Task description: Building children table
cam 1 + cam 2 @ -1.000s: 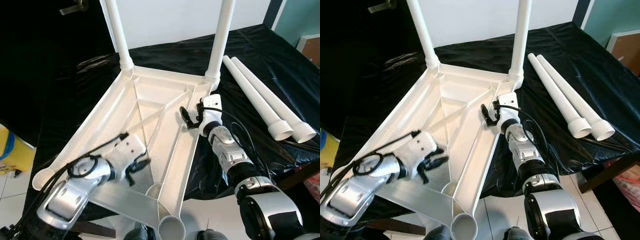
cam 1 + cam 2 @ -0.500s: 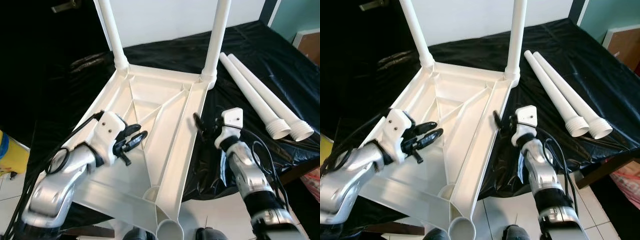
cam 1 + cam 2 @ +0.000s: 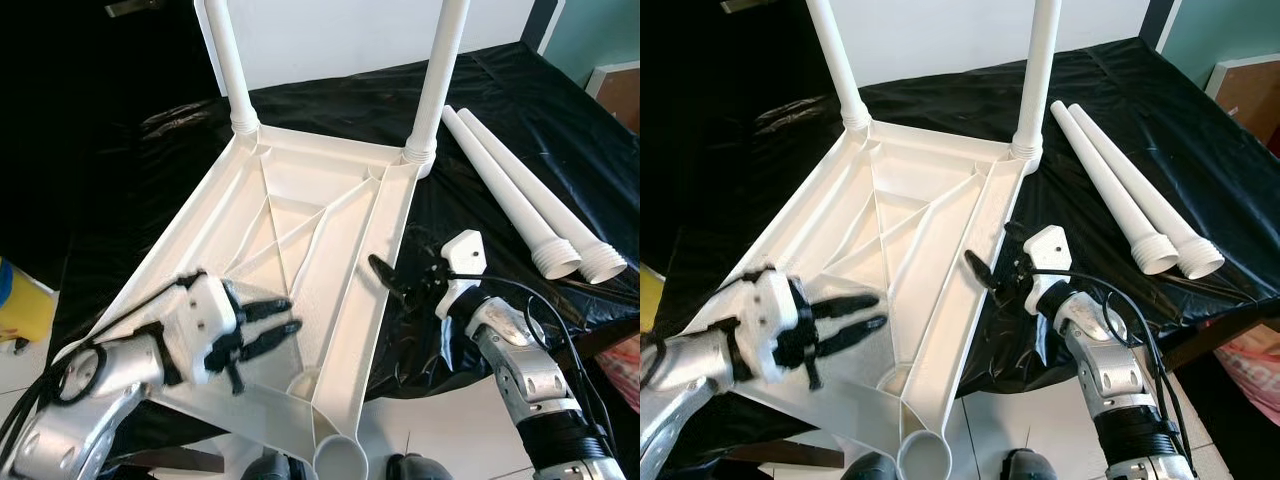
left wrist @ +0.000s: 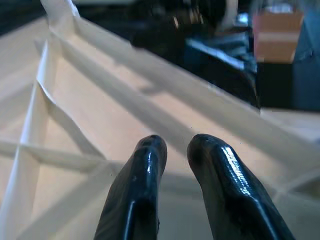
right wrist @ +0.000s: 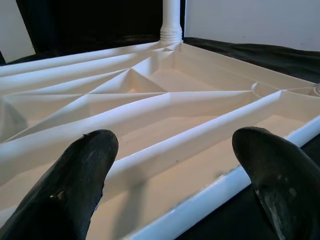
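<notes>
The white tabletop (image 3: 320,190) lies upside down on a black cloth, ribs facing up. Two white legs (image 3: 230,60) (image 3: 445,70) stand in its far corner sockets. Two loose legs (image 3: 520,190) lie side by side on the cloth to the right. My left gripper (image 3: 283,318) hovers over the near left ribs, its fingers (image 4: 145,165) a narrow gap apart and holding nothing. My right gripper (image 3: 405,275) is wide open beside the tabletop's right rim (image 5: 210,187), pointing across it, with nothing between its fingers (image 5: 80,175).
An open leg socket (image 3: 340,460) sits at the tabletop's near corner, over the cloth's edge. Black cloth (image 3: 560,120) covers the work surface. A yellow object (image 3: 10,300) is on the floor at the left and a cardboard box (image 3: 615,85) at the far right.
My left gripper has risen higher over the near left part of the tabletop. My right gripper has left the far right corner and now sits lower along the right rim, turned toward it.
</notes>
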{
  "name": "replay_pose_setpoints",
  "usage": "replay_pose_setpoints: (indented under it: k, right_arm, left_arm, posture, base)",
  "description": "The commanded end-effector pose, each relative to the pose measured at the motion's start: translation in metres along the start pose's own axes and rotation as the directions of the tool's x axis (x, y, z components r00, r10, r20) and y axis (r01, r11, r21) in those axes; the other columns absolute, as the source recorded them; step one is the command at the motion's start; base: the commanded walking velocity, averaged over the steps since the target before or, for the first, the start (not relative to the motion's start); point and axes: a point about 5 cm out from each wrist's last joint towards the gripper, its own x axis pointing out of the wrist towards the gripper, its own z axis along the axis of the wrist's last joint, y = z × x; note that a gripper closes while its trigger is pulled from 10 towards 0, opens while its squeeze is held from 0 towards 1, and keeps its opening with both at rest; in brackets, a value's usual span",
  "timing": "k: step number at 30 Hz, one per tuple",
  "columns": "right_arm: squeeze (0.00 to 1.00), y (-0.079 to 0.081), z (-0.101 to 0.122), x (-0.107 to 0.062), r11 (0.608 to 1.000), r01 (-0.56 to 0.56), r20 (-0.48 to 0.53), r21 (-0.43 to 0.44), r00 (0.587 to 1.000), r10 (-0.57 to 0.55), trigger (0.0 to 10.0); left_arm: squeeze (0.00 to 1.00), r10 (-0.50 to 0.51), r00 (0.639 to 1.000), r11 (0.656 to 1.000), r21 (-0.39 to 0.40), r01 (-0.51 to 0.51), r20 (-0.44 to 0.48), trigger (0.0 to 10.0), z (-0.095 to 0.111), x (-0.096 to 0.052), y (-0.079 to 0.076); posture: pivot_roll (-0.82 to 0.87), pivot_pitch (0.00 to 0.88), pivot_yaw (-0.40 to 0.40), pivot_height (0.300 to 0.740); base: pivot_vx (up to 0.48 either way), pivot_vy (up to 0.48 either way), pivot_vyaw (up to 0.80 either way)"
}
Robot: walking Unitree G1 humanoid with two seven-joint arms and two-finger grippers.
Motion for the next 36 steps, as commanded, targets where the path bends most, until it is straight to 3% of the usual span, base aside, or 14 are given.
replay_pose_setpoints:
  k: [1, 6, 9, 11, 12, 13, 15, 24, 25, 32, 36]
  right_arm:
    - [0.0, 0.002, -0.001, -0.003, 1.0, -0.012, -0.015, 0.017, 1.0, 0.012, 10.0]
    - [0.0, 0.002, -0.001, -0.003, 1.0, -0.019, -0.02, 0.02, 1.0, 0.02, 10.0]
    - [0.0, 0.003, 0.002, -0.002, 0.999, -0.027, -0.023, 0.018, 0.999, 0.027, 10.0]
    - [0.0, 0.002, 0.003, -0.001, 1.0, -0.024, -0.023, 0.015, 0.999, 0.024, 10.0]
    - [0.0, 0.002, 0.004, -0.001, 1.0, -0.021, -0.022, 0.014, 1.0, 0.021, 10.0]
    - [0.0, 0.003, 0.004, -0.001, 1.0, -0.018, -0.022, 0.015, 1.0, 0.019, 10.0]
    - [0.0, 0.003, 0.005, -0.001, 1.0, -0.017, -0.022, 0.016, 1.0, 0.017, 10.0]
    - [0.0, 0.002, 0.005, -0.005, 1.0, 0.004, -0.03, 0.014, 1.0, -0.003, 10.0]
    - [0.0, 0.001, 0.006, -0.005, 1.0, 0.007, -0.029, 0.013, 1.0, -0.006, 10.0]
    - [0.0, 0.001, 0.008, -0.004, 1.0, 0.009, -0.027, 0.01, 1.0, -0.009, 10.0]
    - [0.0, -0.001, 0.011, -0.005, 1.0, 0.025, -0.021, 0.006, 0.999, -0.024, 10.0]
  left_arm:
    - [0.0, -0.025, 0.999, 1.0, 0.012, 0.026, -0.031, 10.0, -0.005, 0.0, -0.004]
    - [0.0, -0.042, 0.998, 0.999, 0.02, 0.043, -0.046, 10.0, -0.009, -0.002, -0.007]
    - [0.0, -0.082, 0.986, 0.996, 0.033, 0.088, -0.142, 10.0, -0.026, 0.0, -0.011]
    - [0.0, -0.054, 0.984, 0.995, 0.072, 0.067, -0.171, 10.0, -0.032, 0.003, -0.008]
    - [0.18, -0.042, 0.984, 0.995, 0.078, 0.056, -0.17, 10.0, -0.032, 0.004, -0.005]
    - [1.0, -0.033, 0.986, 0.998, 0.049, 0.041, -0.163, 10.0, -0.033, 0.005, -0.003]
    - [1.0, -0.029, 0.987, 0.999, 0.023, 0.033, -0.157, 10.0, -0.034, 0.006, -0.001]
    - [1.0, -0.014, 0.981, 0.988, 0.147, 0.042, -0.192, 10.0, -0.036, 0.005, 0.003]
    - [0.0, -0.009, 0.977, 0.985, 0.166, 0.046, -0.213, 10.0, -0.038, 0.006, 0.004]
    - [0.0, -0.016, 0.956, 0.979, 0.19, 0.075, -0.294, 10.0, -0.049, 0.01, 0.005]
    - [0.0, -0.023, 0.921, 0.982, 0.165, 0.094, -0.39, 10.0, -0.063, 0.012, 0.007]
  posture:
    - [0.0, 0.139, 0.042, 0.74]
    - [0.0, 0.134, 0.038, 0.74]
    - [0.0, 0.132, 0.041, 0.74]
    - [-0.01, 0.132, 0.046, 0.74]
    - [-0.01, 0.132, 0.048, 0.74]
    - [-0.01, 0.132, 0.052, 0.74]
    - [-0.01, 0.132, 0.052, 0.74]
    - [-0.02, 0.137, 0.062, 0.74]
    - [-0.02, 0.137, 0.064, 0.74]
    - [-0.02, 0.137, 0.068, 0.74]
    - [-0.03, 0.138, 0.075, 0.74]
  base:
    - [0.0, 0.0, 0.0]
    - [0.0, 0.0, 0.0]
    - [0.0, 0.0, 0.0]
    - [0.0, 0.0, 0.0]
    - [0.0, 0.0, 0.0]
    - [0.0, 0.0, 0.0]
    - [0.0, 0.0, 0.0]
    - [0.0, 0.0, 0.0]
    - [0.0, 0.0, 0.0]
    - [0.0, 0.0, 0.0]
    - [0.0, 0.0, 0.0]
